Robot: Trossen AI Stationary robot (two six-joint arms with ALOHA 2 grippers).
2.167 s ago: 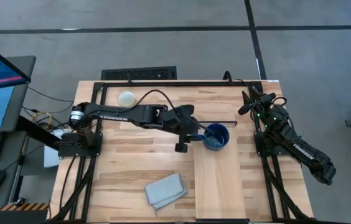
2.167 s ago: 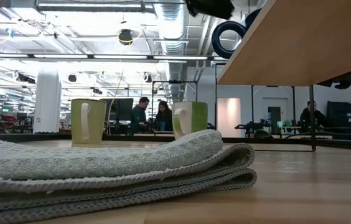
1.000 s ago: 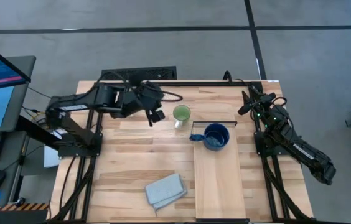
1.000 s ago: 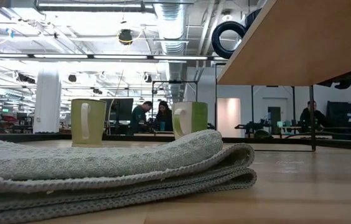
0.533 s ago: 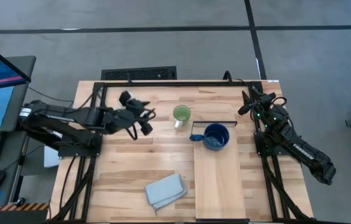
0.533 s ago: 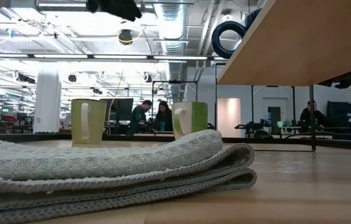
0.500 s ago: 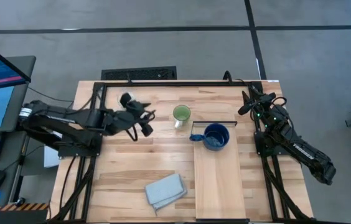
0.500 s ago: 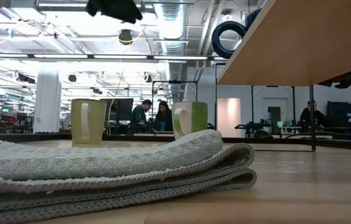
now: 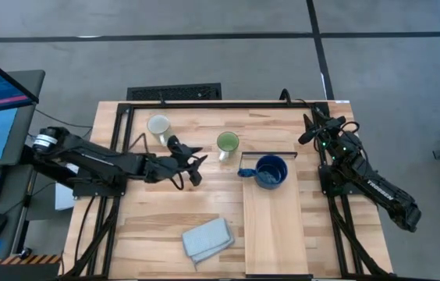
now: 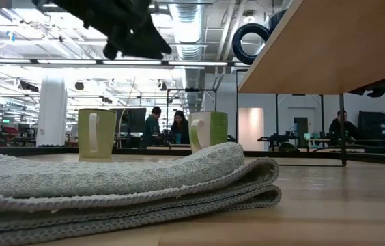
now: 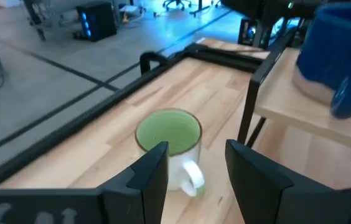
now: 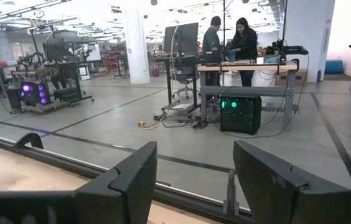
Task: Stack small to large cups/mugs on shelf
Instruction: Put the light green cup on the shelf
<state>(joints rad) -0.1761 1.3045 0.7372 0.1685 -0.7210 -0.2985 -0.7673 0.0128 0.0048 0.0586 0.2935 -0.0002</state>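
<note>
A green mug (image 9: 228,143) (image 11: 168,144) stands on the table just left of the shelf (image 9: 275,226), a raised light-wood plank. A dark blue mug (image 9: 271,171) (image 11: 340,59) stands on the shelf's far end. The white mug (image 9: 158,125) (image 10: 97,133) stands at the far left. My left gripper (image 9: 195,165) (image 11: 195,177) hovers open above the table, left of the green mug and pointing at it, with nothing between its fingers. My right gripper (image 12: 194,180) waits open at the table's right edge.
A folded grey-blue cloth (image 9: 208,238) (image 10: 124,181) lies near the front edge, left of the shelf. A dark metal frame (image 9: 204,104) runs along the far edge. People stand at desks in the room beyond (image 12: 228,37).
My left gripper has come down a little from over the middle of the table beside the dark blue mug, moving back to the left, and has rolled as it sank. Its fingers have stayed apart. No mug has moved.
</note>
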